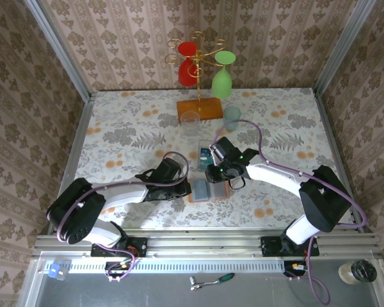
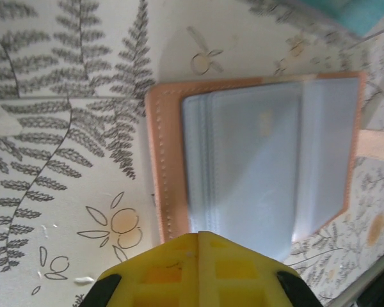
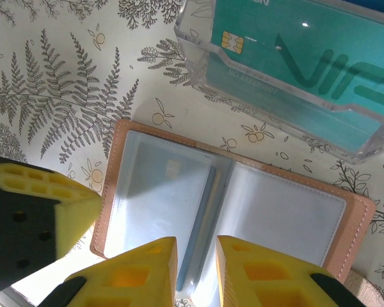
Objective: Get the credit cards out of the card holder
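The card holder [image 1: 208, 190] lies open like a book on the fern-print table, salmon rim round blue-grey pockets [image 3: 160, 198]. The thin blue-grey edge of the pocket pages shows at the fold, its lower end between my right gripper's [image 3: 196, 262] yellow fingers, which stand narrowly open and do not touch it. A card's chip shows faintly through the left pocket [image 2: 264, 123]. My left gripper [image 2: 199, 238] is shut with nothing between its fingers, its tip at the holder's left edge [image 2: 163, 185]. A teal card [image 3: 307, 64] sits in a clear plastic box [image 1: 206, 153] just behind the holder.
An orange wooden rack base [image 1: 200, 107] at the back carries a red glass [image 1: 188, 64] and a green glass [image 1: 222, 80]. A clear glass [image 1: 191, 121] and a bluish glass [image 1: 232, 116] stand in front of it. Patterned walls close in both sides.
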You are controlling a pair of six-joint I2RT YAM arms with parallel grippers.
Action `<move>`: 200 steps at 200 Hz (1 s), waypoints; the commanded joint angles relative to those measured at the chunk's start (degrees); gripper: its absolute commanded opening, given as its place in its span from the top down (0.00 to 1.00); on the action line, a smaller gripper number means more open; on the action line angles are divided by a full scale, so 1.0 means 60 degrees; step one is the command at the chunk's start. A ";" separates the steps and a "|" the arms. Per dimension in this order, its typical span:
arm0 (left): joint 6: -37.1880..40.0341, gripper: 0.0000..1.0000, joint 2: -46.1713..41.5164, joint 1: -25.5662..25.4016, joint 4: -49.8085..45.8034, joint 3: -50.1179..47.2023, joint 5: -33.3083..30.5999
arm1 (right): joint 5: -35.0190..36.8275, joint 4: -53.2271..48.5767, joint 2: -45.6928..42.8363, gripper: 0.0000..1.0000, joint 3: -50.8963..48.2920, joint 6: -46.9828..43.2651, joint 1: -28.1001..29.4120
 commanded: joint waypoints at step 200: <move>0.0447 0.98 -0.0004 0.0527 -0.1026 -0.0057 -0.0137 | -0.1802 0.2110 0.1039 0.64 -0.0607 0.3706 0.0375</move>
